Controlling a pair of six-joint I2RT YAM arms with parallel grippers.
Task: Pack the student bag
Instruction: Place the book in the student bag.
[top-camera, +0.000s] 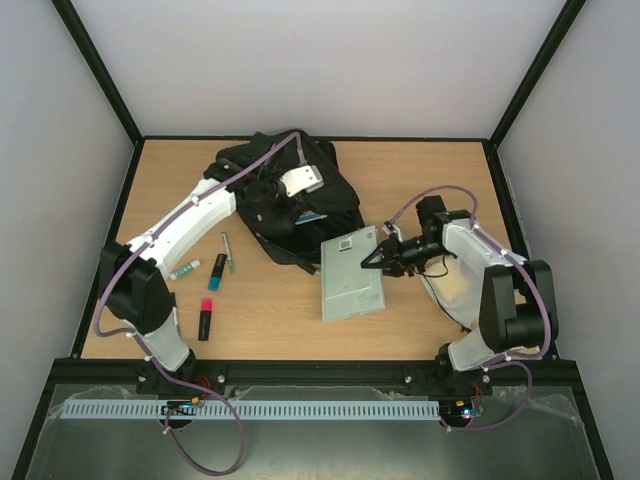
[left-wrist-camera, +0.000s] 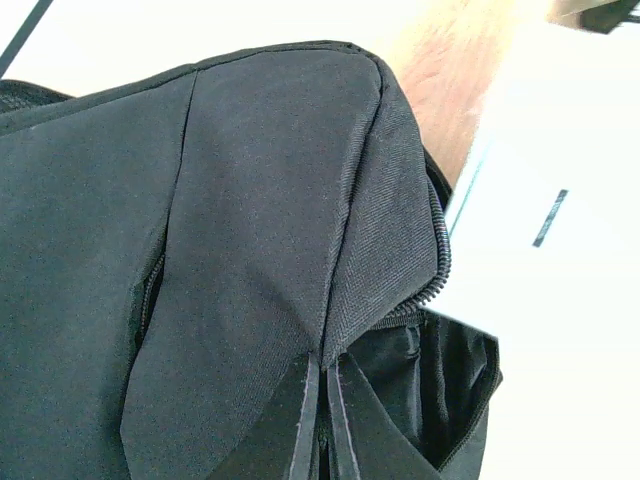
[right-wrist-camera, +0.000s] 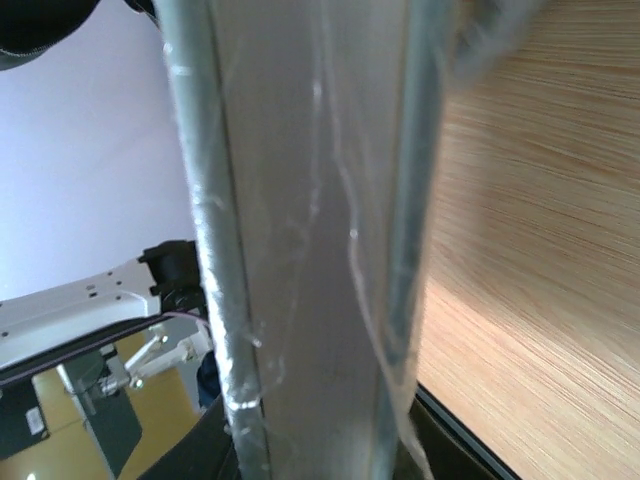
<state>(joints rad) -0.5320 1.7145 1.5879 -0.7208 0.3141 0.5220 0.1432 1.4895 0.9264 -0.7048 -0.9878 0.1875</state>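
Note:
The student bag (top-camera: 300, 205), a big black backpack, lies at the back middle of the table. My left gripper (top-camera: 264, 196) is shut on a fold of its black fabric (left-wrist-camera: 250, 230) next to the zip, jaws pinched together (left-wrist-camera: 325, 410). Beside the fold a dark pocket opening (left-wrist-camera: 455, 385) gapes. A flat grey book in clear wrap (top-camera: 350, 275) lies tilted just right of the bag. My right gripper (top-camera: 373, 259) is shut on its right edge. In the right wrist view the wrapped book (right-wrist-camera: 310, 250) fills the space between the jaws (right-wrist-camera: 320, 462). In the left wrist view it shows bright white (left-wrist-camera: 560, 260) beside the bag.
Left of the bag on the wooden table (top-camera: 440, 180) lie a silver pen (top-camera: 228, 252), a blue marker (top-camera: 216, 272), a white and teal marker (top-camera: 185, 268) and a red and black highlighter (top-camera: 205, 320). Black frame rails border the table.

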